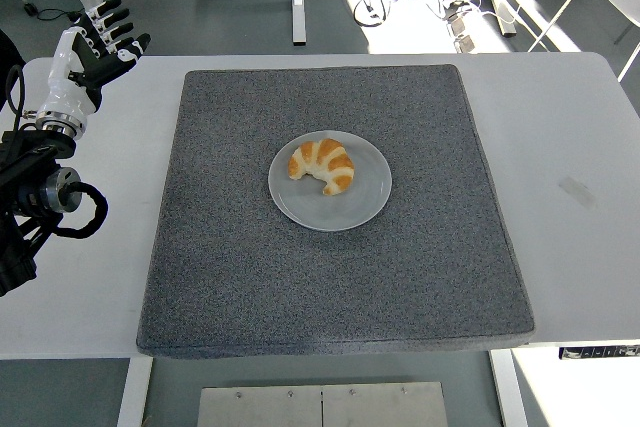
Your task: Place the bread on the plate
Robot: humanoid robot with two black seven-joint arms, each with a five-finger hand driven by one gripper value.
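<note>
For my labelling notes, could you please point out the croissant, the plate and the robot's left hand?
croissant (322, 165), head view, middle of its curved body.
plate (350, 209), head view, bare grey surface near its front rim.
left hand (93, 47), head view, palm below the spread fingers.

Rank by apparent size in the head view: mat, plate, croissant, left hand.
1. Mat, by far the largest.
2. Plate.
3. Left hand; it sits at the table's far left corner, open.
4. Croissant.

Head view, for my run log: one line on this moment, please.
bread: on plate | plate: mid grey mat | left hand: open, empty, table's far-left corner | right hand: unseen
</note>
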